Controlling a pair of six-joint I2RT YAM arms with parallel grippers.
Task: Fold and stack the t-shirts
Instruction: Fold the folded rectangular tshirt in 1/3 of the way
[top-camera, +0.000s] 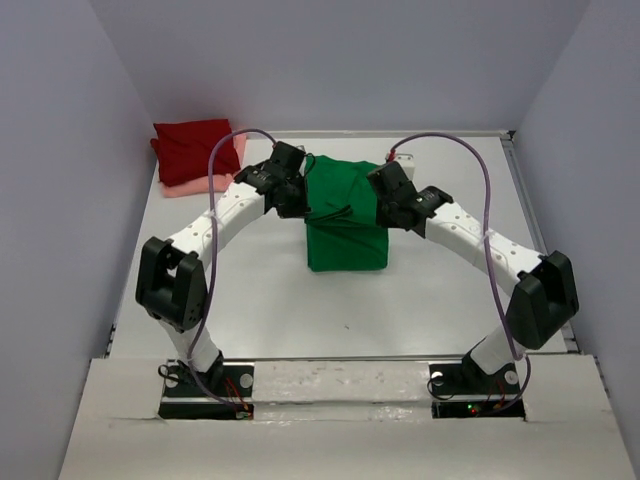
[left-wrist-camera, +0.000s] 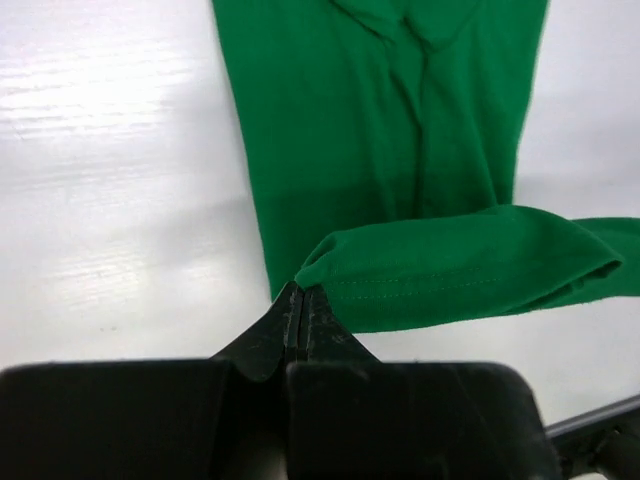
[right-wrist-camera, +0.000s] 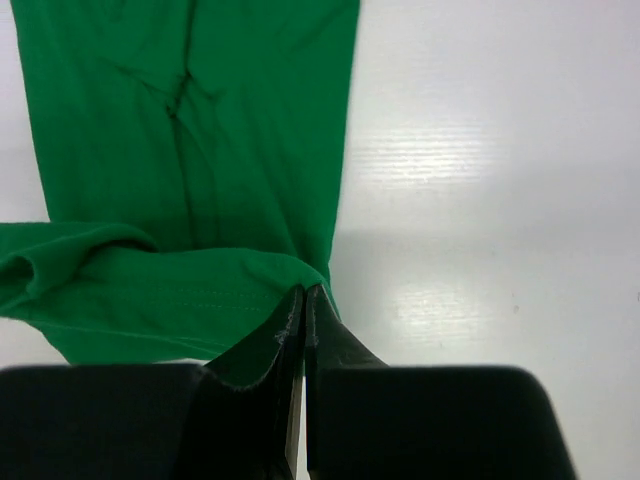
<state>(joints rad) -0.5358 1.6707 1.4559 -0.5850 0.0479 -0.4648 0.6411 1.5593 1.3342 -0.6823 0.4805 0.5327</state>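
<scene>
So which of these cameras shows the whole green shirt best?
The top external view: only there does the green t-shirt show nearly whole, a long folded strip. The left wrist view shows just one hem corner pinched in the left gripper; the right wrist view, the other corner in the right gripper.

At mid-table, bright green t-shirt (top-camera: 346, 225), folded into a narrow band, creased down the middle, stitched hem lifted at both corners above the flat remainder. At far left, folded dark red t-shirt (top-camera: 192, 148) atop folded salmon pink t-shirt (top-camera: 205, 183).
</scene>
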